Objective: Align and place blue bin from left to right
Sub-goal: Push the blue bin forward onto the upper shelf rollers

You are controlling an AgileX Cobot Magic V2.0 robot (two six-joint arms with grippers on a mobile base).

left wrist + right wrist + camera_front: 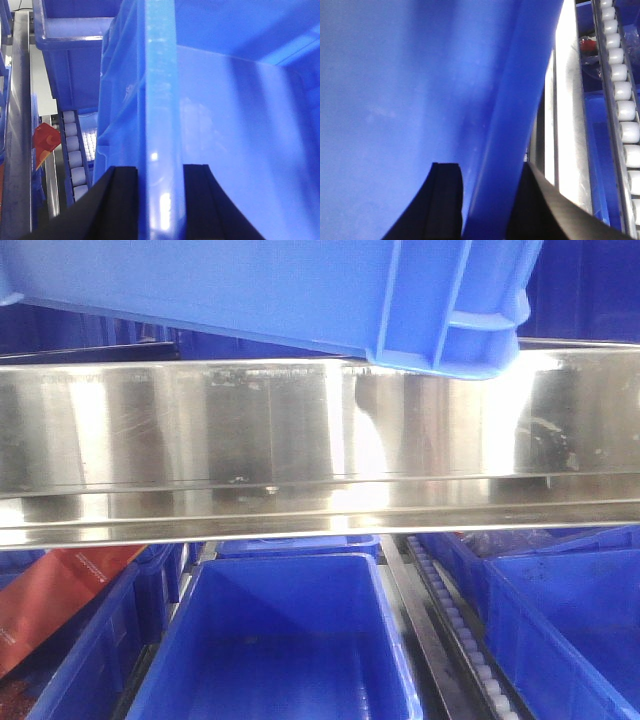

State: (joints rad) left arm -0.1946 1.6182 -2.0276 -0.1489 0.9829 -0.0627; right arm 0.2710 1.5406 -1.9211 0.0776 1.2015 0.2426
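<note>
The blue bin (250, 290) hangs tilted across the top of the front view, above a steel rail, with its ribbed corner low at the right. In the left wrist view its thick rim (160, 100) runs straight up between the black fingers, and my left gripper (160, 172) is shut on it. In the right wrist view the bin's wall and rim (505, 125) fill most of the picture, and my right gripper (487, 172) is shut on that rim. Neither arm shows in the front view.
A wide polished steel rail (320, 445) spans the front view. Below it stand an open blue crate (280, 640), another at the right (570, 620) and a roller track (450, 630). A red packet (60, 600) lies at the left. Another blue crate (70, 45) sits behind the rollers (72, 150).
</note>
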